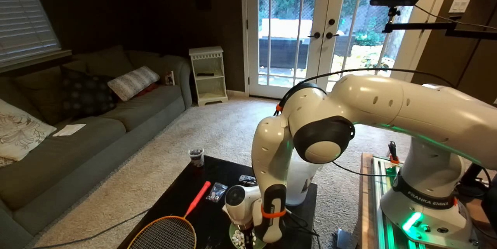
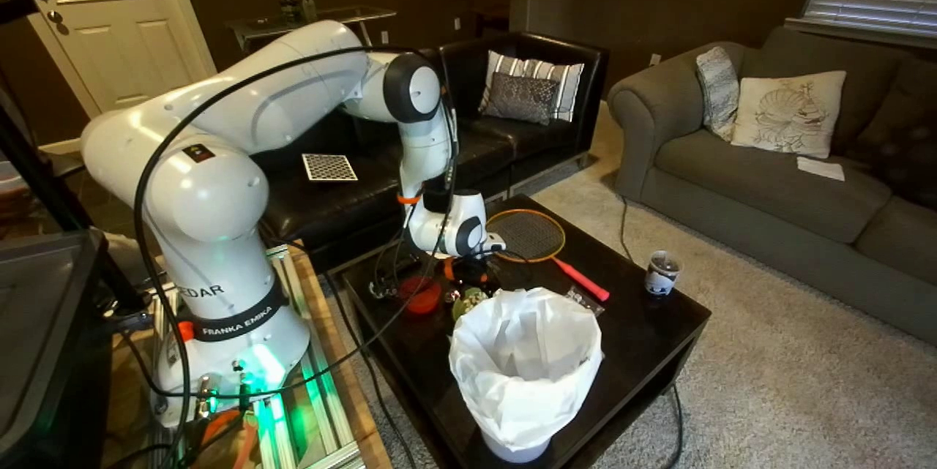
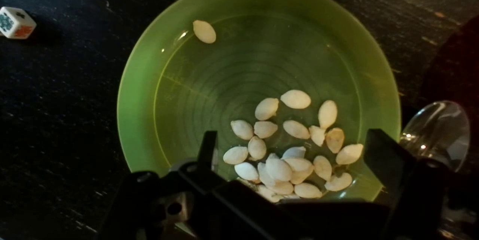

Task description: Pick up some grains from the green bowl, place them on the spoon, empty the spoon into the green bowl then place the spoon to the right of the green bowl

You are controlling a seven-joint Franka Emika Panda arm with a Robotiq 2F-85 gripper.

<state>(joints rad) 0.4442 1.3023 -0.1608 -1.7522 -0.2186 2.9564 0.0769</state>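
Daylight, overexposed in patches, comes through the glass doors (image 1: 324,56) toward the upper right of an exterior view, while the wall (image 1: 163,8) at upper left sinks nearly to black. In both exterior views a green light (image 1: 412,221) glows at the robot base (image 1: 427,212). The wrist view is dim, the gripper (image 3: 293,139) a near-black silhouette at the bottom, with small glints on the green bowl (image 3: 136,97) and the clear spoon (image 3: 441,131).

Jaws spread, the claw (image 3: 292,139) hangs over grains (image 3: 278,169) in the green bowl (image 3: 224,71), one lying apart. Beside the bowl is a clear spoon (image 3: 439,131); a die (image 3: 18,23) sits on the table (image 3: 56,120).
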